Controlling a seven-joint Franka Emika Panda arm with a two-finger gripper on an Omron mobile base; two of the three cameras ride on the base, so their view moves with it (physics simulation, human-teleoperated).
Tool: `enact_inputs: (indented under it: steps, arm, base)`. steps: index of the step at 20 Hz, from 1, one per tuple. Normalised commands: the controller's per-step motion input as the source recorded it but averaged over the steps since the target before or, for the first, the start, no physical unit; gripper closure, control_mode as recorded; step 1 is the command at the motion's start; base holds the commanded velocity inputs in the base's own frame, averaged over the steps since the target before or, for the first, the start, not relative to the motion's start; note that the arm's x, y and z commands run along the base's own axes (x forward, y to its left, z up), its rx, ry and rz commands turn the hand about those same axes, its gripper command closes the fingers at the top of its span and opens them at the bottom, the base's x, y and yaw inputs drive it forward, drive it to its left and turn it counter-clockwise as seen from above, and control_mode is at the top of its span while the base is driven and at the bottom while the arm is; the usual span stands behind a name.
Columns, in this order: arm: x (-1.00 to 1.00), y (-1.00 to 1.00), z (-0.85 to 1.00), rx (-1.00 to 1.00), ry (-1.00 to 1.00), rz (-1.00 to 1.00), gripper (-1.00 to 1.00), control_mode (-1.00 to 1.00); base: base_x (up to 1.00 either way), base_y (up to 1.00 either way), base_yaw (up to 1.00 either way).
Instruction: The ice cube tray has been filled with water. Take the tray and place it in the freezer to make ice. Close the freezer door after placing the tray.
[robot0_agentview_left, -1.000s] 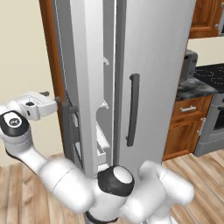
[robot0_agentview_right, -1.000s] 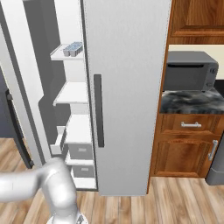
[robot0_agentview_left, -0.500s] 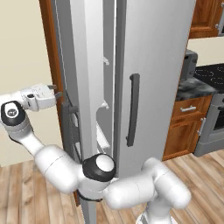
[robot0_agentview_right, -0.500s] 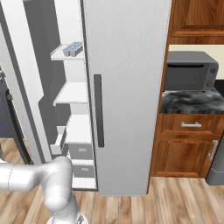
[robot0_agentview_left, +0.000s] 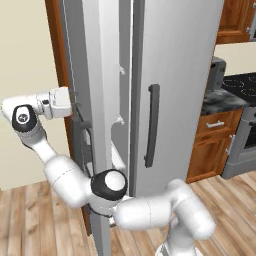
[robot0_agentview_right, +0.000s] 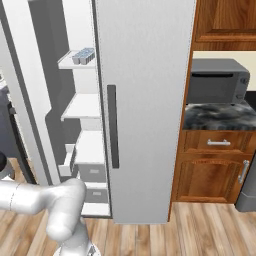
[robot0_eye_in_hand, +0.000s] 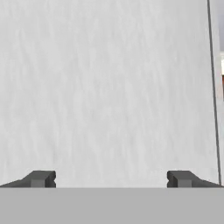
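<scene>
The gripper, spread wide and empty, faces the freezer door dead ahead at 12 o'clock.

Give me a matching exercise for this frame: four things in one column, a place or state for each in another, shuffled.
1. ice cube tray
2. freezer door
3. gripper
4. microwave

a. open, facing a grey panel
b. on the stone counter
c. on the top freezer shelf
d. standing ajar

Pairs: 1-c, 2-d, 3-a, 4-b
</scene>
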Motion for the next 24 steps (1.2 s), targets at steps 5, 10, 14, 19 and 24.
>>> enact_inputs:
  steps: [5,10,14,19,24]
  arm:
    - [-0.85,-1.0,0.0,0.0,-0.1,0.0,-1.0,-1.0]
    - [-0.45,-1.0,0.0,-0.03,-0.08,0.03,-1.0,-1.0]
    - [0.02,-1.0,0.0,-0.03,-0.04,0.14,-1.0,-1.0]
    - [0.58,-0.76,0.0,0.0,0.0,0.25,-1.0,-1.0]
    - [0.99,-0.33,0.0,0.0,0.05,0.39,-1.0,-1.0]
  base:
    - [0.0,0.0,0.0]
    - [0.0,0.0,0.0]
    - [0.0,0.0,0.0]
    - [0.0,0.0,0.0]
    - [0.0,0.0,0.0]
